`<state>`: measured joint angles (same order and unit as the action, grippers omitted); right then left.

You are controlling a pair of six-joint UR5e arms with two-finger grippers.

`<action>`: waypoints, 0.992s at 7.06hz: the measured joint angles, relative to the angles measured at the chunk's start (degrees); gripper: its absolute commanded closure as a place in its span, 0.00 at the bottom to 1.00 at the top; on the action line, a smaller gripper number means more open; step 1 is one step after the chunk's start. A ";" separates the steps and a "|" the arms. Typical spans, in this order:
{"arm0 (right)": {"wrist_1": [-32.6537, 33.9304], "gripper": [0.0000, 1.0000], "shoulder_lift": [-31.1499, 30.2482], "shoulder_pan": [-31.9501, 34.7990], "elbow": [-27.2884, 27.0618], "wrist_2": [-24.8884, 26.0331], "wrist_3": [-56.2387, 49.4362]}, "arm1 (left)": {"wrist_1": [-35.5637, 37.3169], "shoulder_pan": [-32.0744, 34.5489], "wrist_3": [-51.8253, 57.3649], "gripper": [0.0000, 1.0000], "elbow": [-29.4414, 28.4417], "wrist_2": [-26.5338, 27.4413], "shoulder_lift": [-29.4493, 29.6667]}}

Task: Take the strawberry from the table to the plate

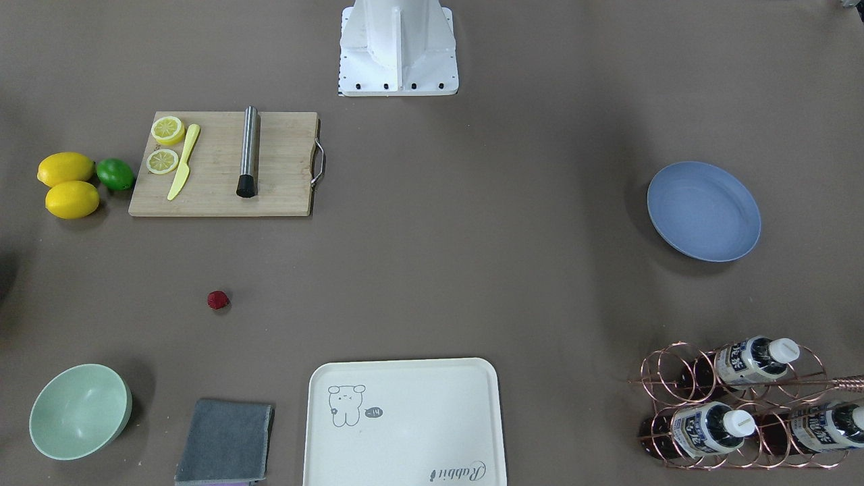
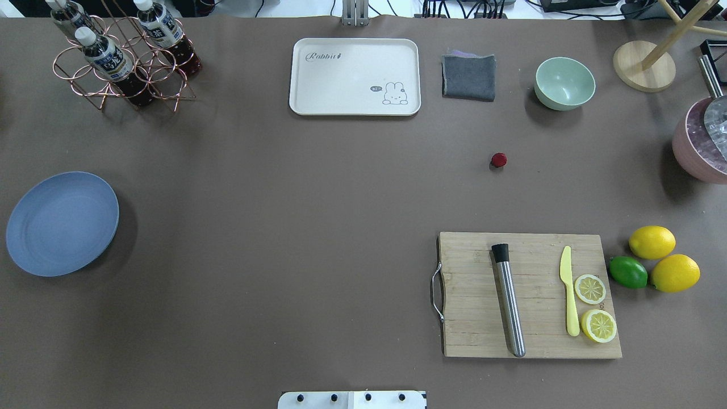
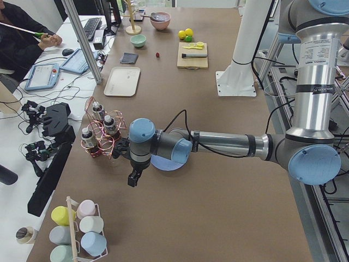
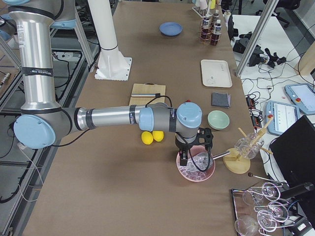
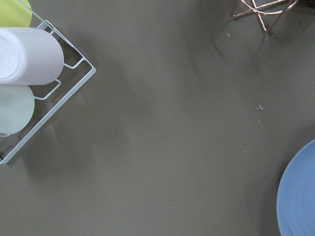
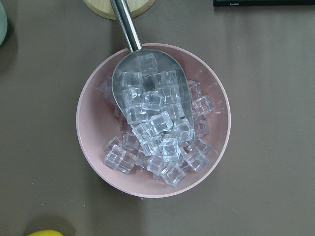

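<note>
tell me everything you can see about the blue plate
The round, shallow blue-lavender plate looks like matte plastic, with faint concentric rings inside and a low raised rim. It sits flat and right way up on the grey-brown table, on the robot's left side, and holds nothing. Only the table touches it: the copper wire bottle rack stands apart from it, and the small dark-red strawberry lies far off on the other half of the table.
</note>
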<state>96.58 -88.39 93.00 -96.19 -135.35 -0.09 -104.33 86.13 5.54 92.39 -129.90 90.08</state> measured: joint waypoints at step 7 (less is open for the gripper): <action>-0.13 0.00 -0.63 0.07 -0.19 0.02 0.00 | -2.73 -0.16 0.34 0.02 0.24 -0.01 -0.12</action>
<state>96.44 -89.03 93.07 -96.38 -135.33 -0.08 -107.06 85.97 5.88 92.63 -129.91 89.96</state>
